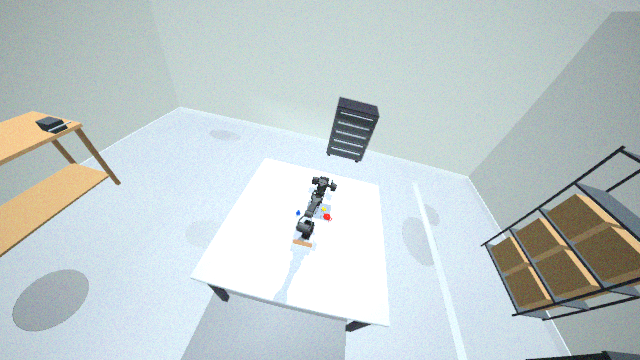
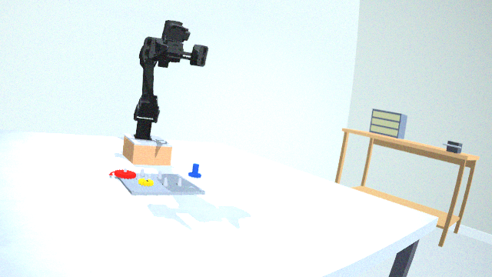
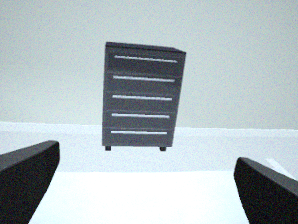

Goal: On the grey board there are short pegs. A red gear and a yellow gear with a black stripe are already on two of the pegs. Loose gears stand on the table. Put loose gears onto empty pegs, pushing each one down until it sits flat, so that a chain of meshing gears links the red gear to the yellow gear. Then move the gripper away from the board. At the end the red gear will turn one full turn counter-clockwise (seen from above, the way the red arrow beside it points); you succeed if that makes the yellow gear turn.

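The grey board lies on the table. The red gear sits on a peg near one corner, with the red arrow beside it. The yellow gear sits on another peg. Several bare pegs stand up, among them a front right peg. A loose blue gear with an upright stem stands on the table beside the board. No other loose gear can be made out. My gripper is open and empty, high above the board and pointing outward.
The arm's wooden base block stands behind the board in the exterior view. The arm crosses part of the board in the top view. A dark drawer cabinet stands on the floor beyond the table.
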Motion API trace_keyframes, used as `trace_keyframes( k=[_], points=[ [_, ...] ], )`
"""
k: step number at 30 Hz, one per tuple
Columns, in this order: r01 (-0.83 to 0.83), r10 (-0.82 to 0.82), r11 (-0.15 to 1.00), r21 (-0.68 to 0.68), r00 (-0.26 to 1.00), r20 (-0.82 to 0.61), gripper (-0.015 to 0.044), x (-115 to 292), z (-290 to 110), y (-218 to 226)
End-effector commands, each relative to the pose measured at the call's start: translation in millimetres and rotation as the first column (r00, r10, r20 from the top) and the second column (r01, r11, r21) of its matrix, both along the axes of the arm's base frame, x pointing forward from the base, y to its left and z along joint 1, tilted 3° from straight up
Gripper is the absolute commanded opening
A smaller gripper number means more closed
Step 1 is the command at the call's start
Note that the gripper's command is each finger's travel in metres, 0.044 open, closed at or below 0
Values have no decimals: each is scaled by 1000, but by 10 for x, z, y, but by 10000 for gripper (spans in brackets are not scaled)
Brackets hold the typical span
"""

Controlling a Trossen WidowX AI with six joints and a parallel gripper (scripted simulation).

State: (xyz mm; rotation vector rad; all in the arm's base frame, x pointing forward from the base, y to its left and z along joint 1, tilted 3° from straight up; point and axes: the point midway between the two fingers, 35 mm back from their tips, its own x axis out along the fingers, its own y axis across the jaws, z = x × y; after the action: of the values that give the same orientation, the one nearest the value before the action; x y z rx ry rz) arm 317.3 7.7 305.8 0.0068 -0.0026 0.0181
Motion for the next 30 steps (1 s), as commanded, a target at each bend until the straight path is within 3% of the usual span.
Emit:
trace_keyframes(
  k=[1, 5, 9, 14, 18, 23, 30],
  points=[
    [-4, 4, 1000, 7, 1000, -11, 426, 9, -23, 14],
    [-60, 89, 989, 133, 969, -229, 440, 127, -501, 312],
    [-49, 171, 966, 255, 861, -480, 440, 111, -1075, 672],
    [59, 209, 948, 312, 623, -754, 440, -130, -1753, 1074],
    [184, 163, 952, 243, 367, -916, 440, -503, -2230, 1309],
    [301, 13, 953, 31, 62, -998, 440, -1040, -2621, 1430],
    [304, 6, 952, 21, 51, -999, 440, -1112, -2635, 1437]
  ],
)
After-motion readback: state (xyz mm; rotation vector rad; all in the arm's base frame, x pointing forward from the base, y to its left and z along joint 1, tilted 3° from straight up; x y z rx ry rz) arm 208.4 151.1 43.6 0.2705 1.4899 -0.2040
